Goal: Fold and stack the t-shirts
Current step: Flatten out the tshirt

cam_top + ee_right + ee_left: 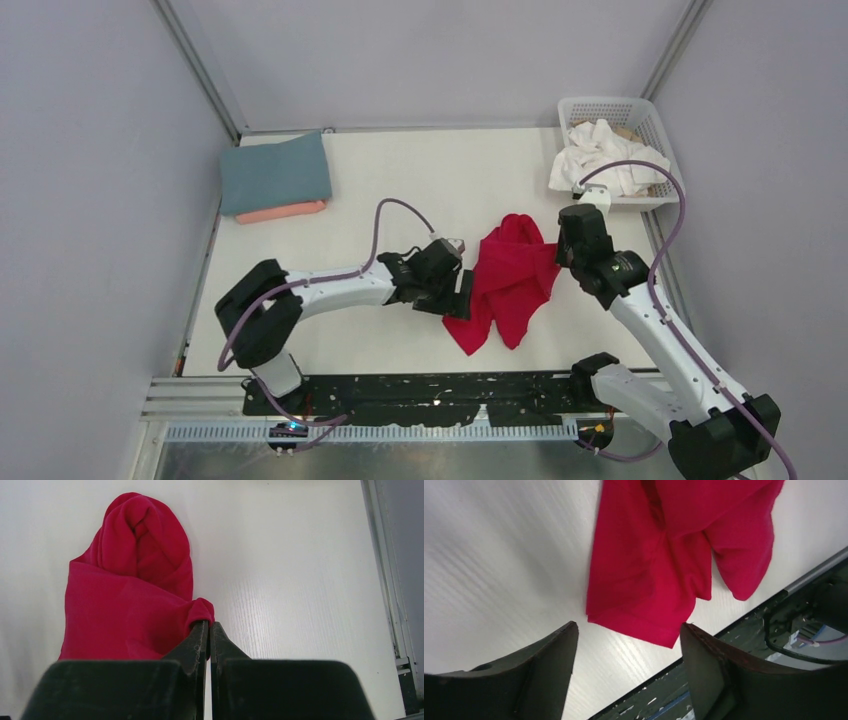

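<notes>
A bright red t-shirt (512,282) lies crumpled on the white table, right of centre. My right gripper (209,625) is shut on a pinch of the red t-shirt (125,605) at its right edge. My left gripper (628,630) is open and empty, just short of a hem of the red t-shirt (649,575), which lies beyond its fingertips. In the top view the left gripper (462,296) is at the shirt's left edge and the right gripper (562,252) at its right edge. A folded blue-grey t-shirt (275,172) lies on a salmon pink one (282,212) at the back left.
A white lattice basket (647,120) at the back right corner holds crumpled white t-shirts (600,158), which spill over its near rim. The table's front edge (744,617) with a dark rail runs close to the red shirt's lower end. Grey walls close in both sides.
</notes>
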Tool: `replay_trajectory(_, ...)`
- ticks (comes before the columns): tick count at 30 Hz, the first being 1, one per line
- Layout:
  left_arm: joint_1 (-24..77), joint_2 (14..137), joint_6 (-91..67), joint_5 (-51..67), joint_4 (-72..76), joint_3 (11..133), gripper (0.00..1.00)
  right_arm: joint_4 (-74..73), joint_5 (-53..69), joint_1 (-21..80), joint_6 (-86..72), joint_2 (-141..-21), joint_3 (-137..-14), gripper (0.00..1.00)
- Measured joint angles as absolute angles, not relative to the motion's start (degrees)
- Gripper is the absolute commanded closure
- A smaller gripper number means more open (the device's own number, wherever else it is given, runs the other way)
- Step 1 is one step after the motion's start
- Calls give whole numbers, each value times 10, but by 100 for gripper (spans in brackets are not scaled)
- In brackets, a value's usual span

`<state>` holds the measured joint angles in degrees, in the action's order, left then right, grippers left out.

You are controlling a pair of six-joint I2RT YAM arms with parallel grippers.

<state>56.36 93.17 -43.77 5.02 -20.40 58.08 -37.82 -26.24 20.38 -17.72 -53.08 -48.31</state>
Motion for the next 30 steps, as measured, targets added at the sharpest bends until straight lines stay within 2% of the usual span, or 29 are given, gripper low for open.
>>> replay_trajectory(3,580,985,-454,34,-215,604,39,-377,-250,204,-179,-531,-481,95)
replay_trajectory(6,584,1016,-472,19,-234,624,54,-375,-239,204,-179,-528,-480,95)
replay_trajectory(8,584,1024,-479,4,-239,637,59,-373,-234,204,-179,-526,-479,95)
replay_trajectory(10,586,1037,-484,-9,-249,647,72,-372,-230,204,-179,-523,-479,95)
replay_trajectory(13,594,1066,-496,-30,-283,686,100,-369,-228,204,-179,-519,-478,95)
replay_trajectory(17,608,1111,-495,-36,-313,748,100,-366,-231,204,-179,-515,-478,95)
replay_trajectory(22,613,1092,-501,-86,-331,733,100,-360,-243,199,-179,-514,-478,95)
replay_trajectory(27,594,974,-484,-231,-408,698,100,-354,-270,167,-178,-533,-504,95)
replay_trajectory(30,536,867,-456,-319,-434,712,100,-343,-281,150,-169,-544,-549,95)
